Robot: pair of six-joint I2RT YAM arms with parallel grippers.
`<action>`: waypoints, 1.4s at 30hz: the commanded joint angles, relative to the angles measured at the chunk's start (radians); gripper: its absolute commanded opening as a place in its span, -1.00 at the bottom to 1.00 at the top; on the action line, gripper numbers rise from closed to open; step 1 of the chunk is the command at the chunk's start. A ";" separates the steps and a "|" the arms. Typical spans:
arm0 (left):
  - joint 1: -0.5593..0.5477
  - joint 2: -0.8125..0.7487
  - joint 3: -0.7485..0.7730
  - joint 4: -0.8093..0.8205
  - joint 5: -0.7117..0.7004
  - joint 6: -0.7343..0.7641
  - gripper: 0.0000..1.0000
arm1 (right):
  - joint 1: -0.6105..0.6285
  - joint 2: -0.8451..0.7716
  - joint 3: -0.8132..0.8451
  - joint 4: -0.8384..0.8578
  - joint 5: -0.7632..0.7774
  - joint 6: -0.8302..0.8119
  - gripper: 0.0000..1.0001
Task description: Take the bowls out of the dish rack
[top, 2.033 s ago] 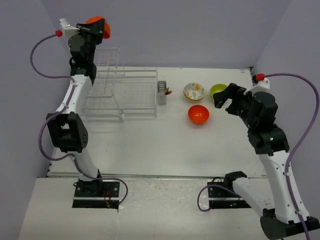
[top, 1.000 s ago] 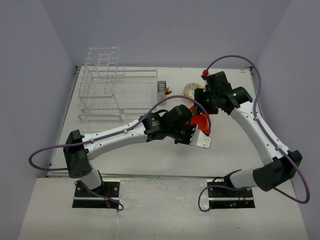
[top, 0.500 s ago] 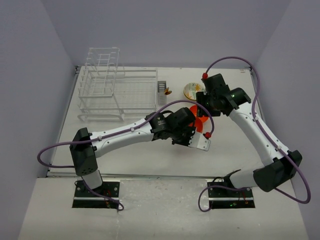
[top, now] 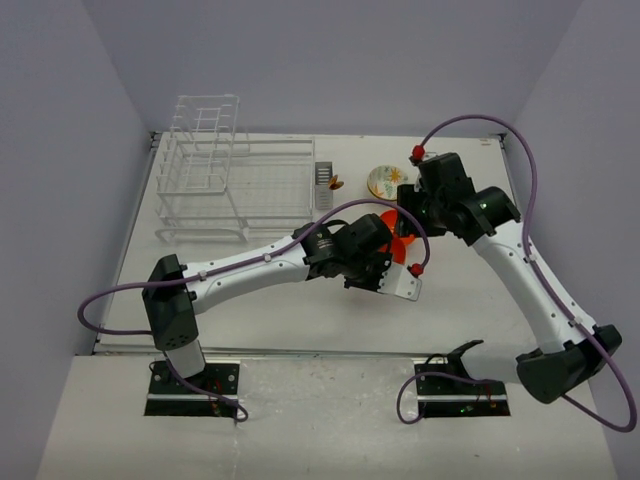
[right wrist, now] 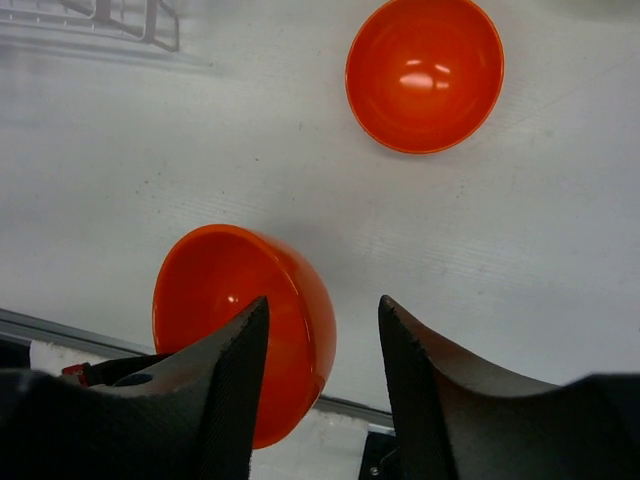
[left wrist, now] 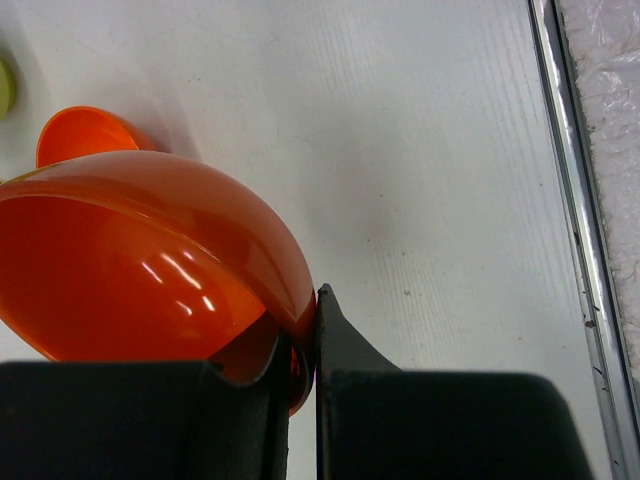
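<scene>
My left gripper (left wrist: 305,322) is shut on the rim of an orange-red bowl (left wrist: 150,260), held tilted a little above the table right of centre (top: 400,248). My right gripper (right wrist: 320,350) hangs open just above it; the held bowl's (right wrist: 235,300) edge lies between the open jaws, and I cannot tell if they touch it. A second orange-red bowl (right wrist: 425,70) sits upright on the table beyond. The white patterned bowl (top: 384,181) stands behind both arms. A sliver of the lime green bowl (left wrist: 4,85) shows. The white wire dish rack (top: 230,180) at the back left holds no bowls.
A small grey cutlery caddy (top: 323,186) hangs on the rack's right end. The metal strip of the table's near edge (left wrist: 565,150) runs well away from the held bowl. Both arms cross over the table's middle right.
My left arm has carried the orange-red bowl from above the rack down to the table's middle right. My right gripper has come in from the right and now hovers over that bowl.
</scene>
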 commanded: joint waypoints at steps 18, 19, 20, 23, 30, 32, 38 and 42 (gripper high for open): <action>0.004 -0.106 -0.113 0.313 -0.390 -0.061 0.98 | 0.002 0.090 -0.045 0.090 0.072 0.019 -1.00; 0.004 -0.126 -0.131 0.373 -0.438 -0.095 1.00 | -0.039 0.090 -0.059 0.160 0.107 0.041 -1.00; 0.004 -0.126 -0.147 0.397 -0.485 -0.121 1.00 | -0.063 0.085 -0.074 0.161 0.131 0.065 -1.00; 0.004 -0.198 -0.198 0.464 -0.683 -0.304 1.00 | -0.162 0.065 -0.169 0.408 0.181 0.162 -1.00; 0.028 -0.427 -0.310 0.344 -1.070 -0.848 1.00 | -0.223 0.145 -0.298 0.658 0.238 0.311 -1.00; 0.079 -0.555 -0.339 0.312 -1.082 -0.954 1.00 | -0.225 0.179 -0.329 0.702 0.228 0.326 -1.00; 0.197 -0.803 -0.494 0.388 -0.980 -0.984 1.00 | -0.225 0.197 -0.432 0.797 0.175 0.381 -1.00; 0.199 -0.821 -0.557 0.362 -1.030 -0.979 1.00 | -0.225 0.205 -0.470 0.802 0.182 0.378 -1.00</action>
